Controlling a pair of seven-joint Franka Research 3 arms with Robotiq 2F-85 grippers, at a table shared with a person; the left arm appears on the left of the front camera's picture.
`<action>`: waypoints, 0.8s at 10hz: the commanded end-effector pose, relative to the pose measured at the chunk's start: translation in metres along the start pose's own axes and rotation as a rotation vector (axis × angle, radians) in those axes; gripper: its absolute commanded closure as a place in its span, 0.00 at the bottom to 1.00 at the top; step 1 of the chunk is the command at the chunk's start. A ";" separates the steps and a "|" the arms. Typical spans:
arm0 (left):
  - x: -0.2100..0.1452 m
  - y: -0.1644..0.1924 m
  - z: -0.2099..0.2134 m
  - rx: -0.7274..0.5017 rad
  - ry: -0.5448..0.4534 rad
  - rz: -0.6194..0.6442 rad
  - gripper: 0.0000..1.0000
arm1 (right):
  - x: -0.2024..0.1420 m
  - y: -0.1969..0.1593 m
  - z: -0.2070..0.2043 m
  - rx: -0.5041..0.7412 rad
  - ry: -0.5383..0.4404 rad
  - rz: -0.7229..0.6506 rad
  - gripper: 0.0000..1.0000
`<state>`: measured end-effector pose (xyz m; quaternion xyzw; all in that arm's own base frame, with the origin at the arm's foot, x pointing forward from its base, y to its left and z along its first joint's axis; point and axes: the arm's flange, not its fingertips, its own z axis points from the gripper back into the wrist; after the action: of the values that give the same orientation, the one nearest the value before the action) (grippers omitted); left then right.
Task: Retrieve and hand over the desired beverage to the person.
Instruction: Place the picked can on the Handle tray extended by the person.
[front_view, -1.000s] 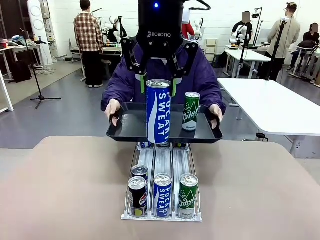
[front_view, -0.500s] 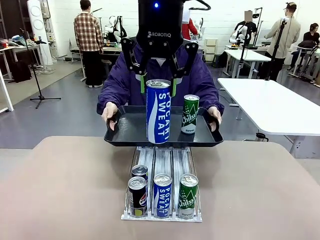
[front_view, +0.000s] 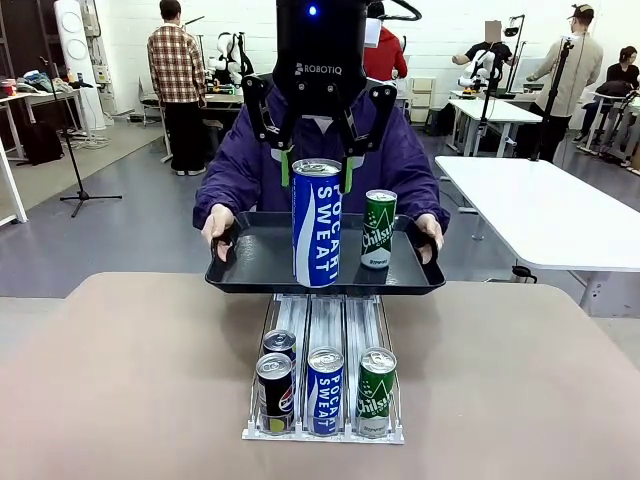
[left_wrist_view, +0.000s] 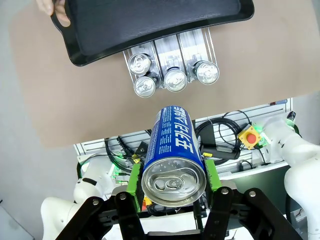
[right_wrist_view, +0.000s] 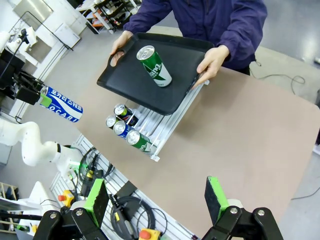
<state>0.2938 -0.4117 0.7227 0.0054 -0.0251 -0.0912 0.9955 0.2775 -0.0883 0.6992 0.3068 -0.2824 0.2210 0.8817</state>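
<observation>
Front view: L gripper (front_view: 318, 165) hangs high at centre, green pads clamped on the top of a tall blue Pocari Sweat can (front_view: 317, 223), held upright in the air in front of a black tray (front_view: 260, 262). The person (front_view: 240, 165), in a purple jacket, stands at the far side of the tan table (front_view: 130, 380) and holds the tray level by both ends, one hand (front_view: 218, 226) on each side. A green Chilsung can (front_view: 378, 229) stands upright on the tray, to the R of the held can. Below the tray's near edge, a clear rack (front_view: 325, 330) w/ three lanes sits on the table; its front row holds a dark Pepsi can (front_view: 274, 392), a blue Pocari can (front_view: 325, 389) and a green can (front_view: 376, 391), w/ one more dark can (front_view: 279, 345) behind the Pepsi. R wrist view: R gripper (right_wrist_view: 159, 197) is up above the table's near corner, jaws spread wide, nothing between the pads.
</observation>
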 end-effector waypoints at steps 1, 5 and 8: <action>-0.004 0.002 0.003 0.004 -0.010 0.017 1.00 | 0.000 -0.002 -0.001 0.008 0.002 0.012 0.00; 0.000 0.000 0.000 0.000 0.000 0.000 0.42 | 0.000 -0.002 -0.001 0.008 0.002 0.012 0.00; 0.062 0.051 -0.002 -0.038 -0.073 0.009 0.42 | 0.000 -0.002 -0.001 0.008 0.002 0.012 0.00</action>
<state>0.3407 -0.3883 0.7211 -0.0040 -0.0399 -0.0880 0.9953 0.2774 -0.0885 0.6993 0.3069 -0.2826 0.2208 0.8816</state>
